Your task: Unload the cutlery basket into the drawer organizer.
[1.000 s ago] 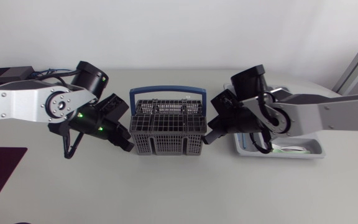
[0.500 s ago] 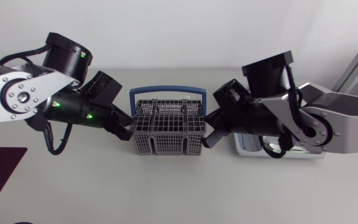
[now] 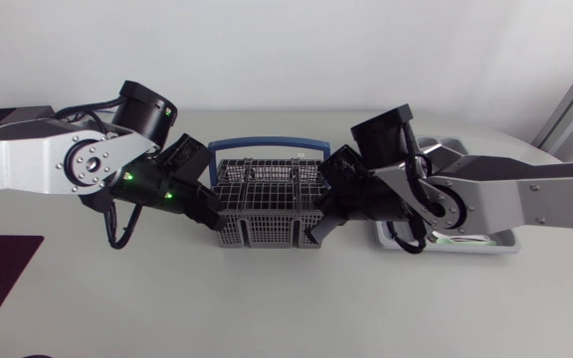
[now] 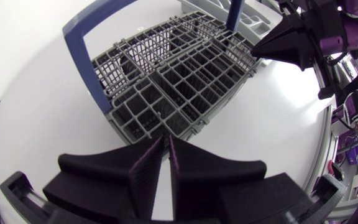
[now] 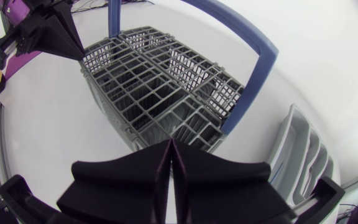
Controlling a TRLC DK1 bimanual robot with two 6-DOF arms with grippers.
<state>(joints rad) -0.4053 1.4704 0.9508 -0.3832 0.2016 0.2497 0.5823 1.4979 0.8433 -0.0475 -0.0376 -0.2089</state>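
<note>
Since half a second ago both arms have dropped lower over the table (image 3: 267, 308) and closed in on the cutlery basket (image 3: 272, 204). The right gripper (image 3: 314, 233) has slid from beside the basket's right wall to its near right corner, and the left gripper (image 3: 211, 215) has edged along the left wall towards the near left corner. The basket itself sits where it was.

The basket stands upright in the middle of the table, its blue handle (image 3: 267, 144) raised on the far side. It lies directly between the two grippers, each tip at or just beside a lower corner; actual contact cannot be made out. In both wrist views the basket is just ahead of the fingertips. Each gripper's fingers are pressed together with nothing between them. The drawer organizer (image 3: 511, 239) lies to the basket's right, largely under the right arm.
</note>
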